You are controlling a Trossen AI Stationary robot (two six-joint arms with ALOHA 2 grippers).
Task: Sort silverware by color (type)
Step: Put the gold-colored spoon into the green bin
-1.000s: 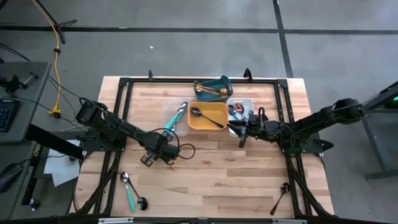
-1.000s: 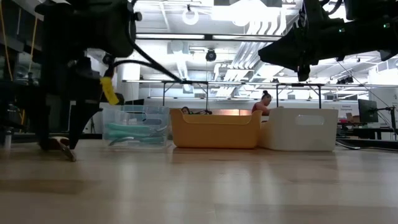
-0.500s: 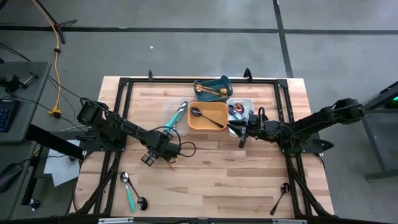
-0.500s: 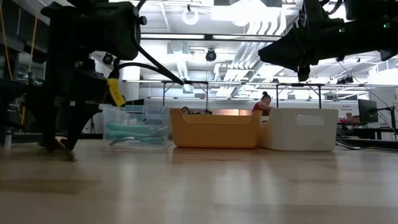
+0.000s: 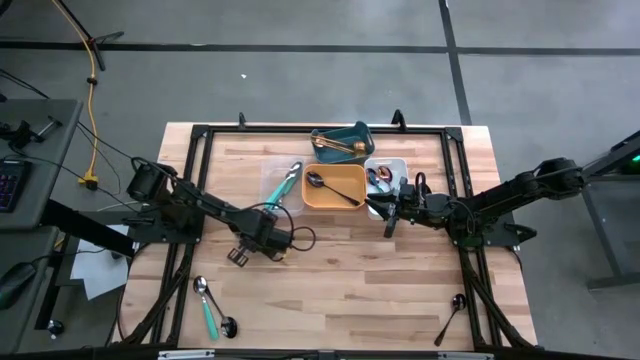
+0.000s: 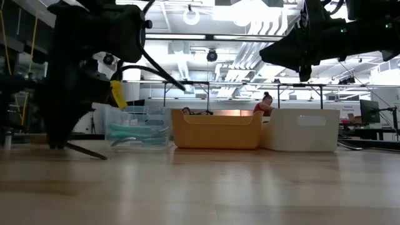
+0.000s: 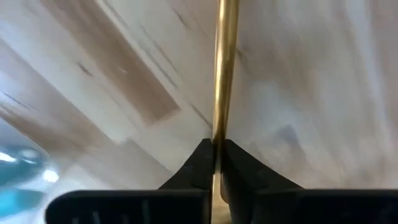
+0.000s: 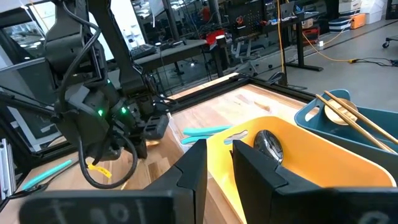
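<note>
My left gripper [image 5: 262,241] stands low over the table's middle left, shut on a slim gold utensil [image 7: 225,62] of the silverware. In the low view the utensil [image 6: 87,151] shows as a thin rod slanting from the fingers to the wood. My right gripper [image 5: 388,216] hovers just off the near right corner of the orange tray [image 5: 335,187]. Its fingers [image 8: 219,167] stand a little apart with nothing between them. A teal-handled spoon [image 5: 208,310] and another spoon [image 5: 226,325] lie near the left front edge, and a black spoon [image 5: 452,312] lies at the right front. My left gripper pinches the gold utensil's thin handle [image 7: 217,138] between its two fingertips. The fingers come from above, pointing down, one on each side of the handle. The utensil's free end [image 6: 103,157] lies on the table, and the utensil slants slightly up to the fingers.
Several trays stand at the far middle: a clear one [image 5: 283,190] with teal pieces, the orange one with a black spoon, a dark teal one [image 5: 342,142] with gold pieces, and a white one [image 5: 387,175]. A black frame [image 5: 200,140] runs around the tabletop.
My left gripper has shut on the gold utensil and shifted slightly toward the table's right. The utensil now shows in the low view as a rod reaching from the fingers out along the table.
</note>
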